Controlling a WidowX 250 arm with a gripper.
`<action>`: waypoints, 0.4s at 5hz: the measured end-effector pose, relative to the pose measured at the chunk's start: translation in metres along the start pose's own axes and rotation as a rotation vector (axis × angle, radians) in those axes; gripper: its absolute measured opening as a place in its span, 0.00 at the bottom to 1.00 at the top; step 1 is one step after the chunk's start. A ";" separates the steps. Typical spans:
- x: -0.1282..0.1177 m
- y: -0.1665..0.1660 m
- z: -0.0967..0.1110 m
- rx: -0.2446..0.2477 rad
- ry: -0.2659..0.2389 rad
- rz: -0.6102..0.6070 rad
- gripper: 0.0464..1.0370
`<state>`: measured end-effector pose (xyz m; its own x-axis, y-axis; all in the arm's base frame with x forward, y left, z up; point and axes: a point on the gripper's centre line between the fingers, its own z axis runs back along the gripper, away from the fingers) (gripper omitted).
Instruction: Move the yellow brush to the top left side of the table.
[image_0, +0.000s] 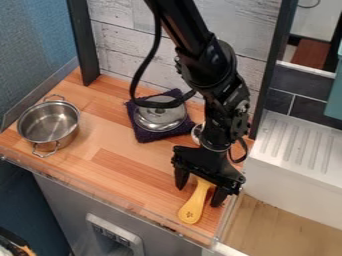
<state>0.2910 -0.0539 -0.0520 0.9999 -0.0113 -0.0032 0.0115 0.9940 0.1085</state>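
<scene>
Wooden tabletop: we look down on it at a slant and read it as a clock face, twelve o'clock at the plank wall (117, 42).
Black arm (208, 65): we see it drop in from twelve o'clock of the view, its lower part over the table's right side.
White ridged surface (294, 150): we find it off the table's edge, toward three o'clock.
Metal pot (49, 122): we have it near ten o'clock, upright, its two loop handles on opposite sides.
Black gripper (198, 196): we see it hang near the table's edge, between four and five o'clock.
Jaws: we see them released and spread, one on each side of the brush, with gaps between.
Dark purple cloth (145, 134): we see it near one o'clock, under the lid.
Metal lid (160, 119): we see it rest on that cloth, the arm's cable crossing over it.
Yellow brush (193, 204): we find it near five o'clock, its far end hidden beneath the gripper, its rounded end toward us.
</scene>
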 end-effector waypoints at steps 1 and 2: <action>0.008 -0.002 -0.003 -0.011 -0.005 0.001 0.66; 0.009 -0.003 -0.003 -0.015 -0.007 0.000 0.36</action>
<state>0.3001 -0.0568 -0.0559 0.9999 -0.0122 0.0035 0.0119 0.9956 0.0934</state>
